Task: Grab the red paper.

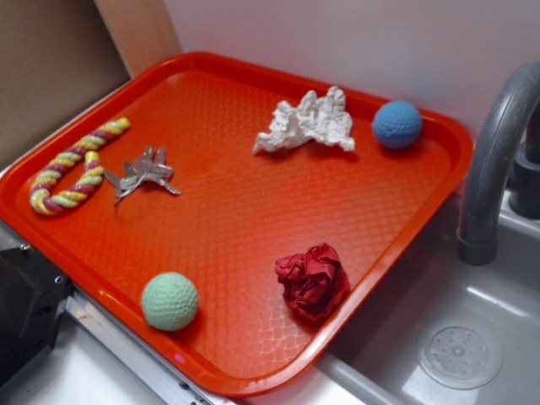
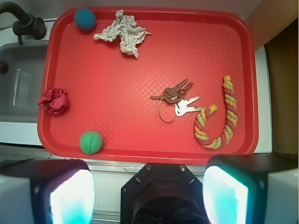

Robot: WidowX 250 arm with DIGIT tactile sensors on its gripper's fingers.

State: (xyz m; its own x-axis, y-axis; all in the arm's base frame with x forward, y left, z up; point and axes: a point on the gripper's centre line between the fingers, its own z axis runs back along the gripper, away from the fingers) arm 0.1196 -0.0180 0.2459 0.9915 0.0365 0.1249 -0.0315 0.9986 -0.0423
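Wrist view shows the gripper [image 2: 148, 193] spread wide and empty, off the tray's [image 2: 140, 154] near edge; the red paper [image 2: 53, 101] sits against the sink-side rim, so a descending finger may strike the rim, or nudge the nearby green ball [image 2: 90, 142].

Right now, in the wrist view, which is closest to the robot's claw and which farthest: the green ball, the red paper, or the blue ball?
Measured from the gripper at the bottom edge:
1. Green ball, near tray edge, left.
2. Red paper, left edge, midway up.
3. Blue ball, far left corner.
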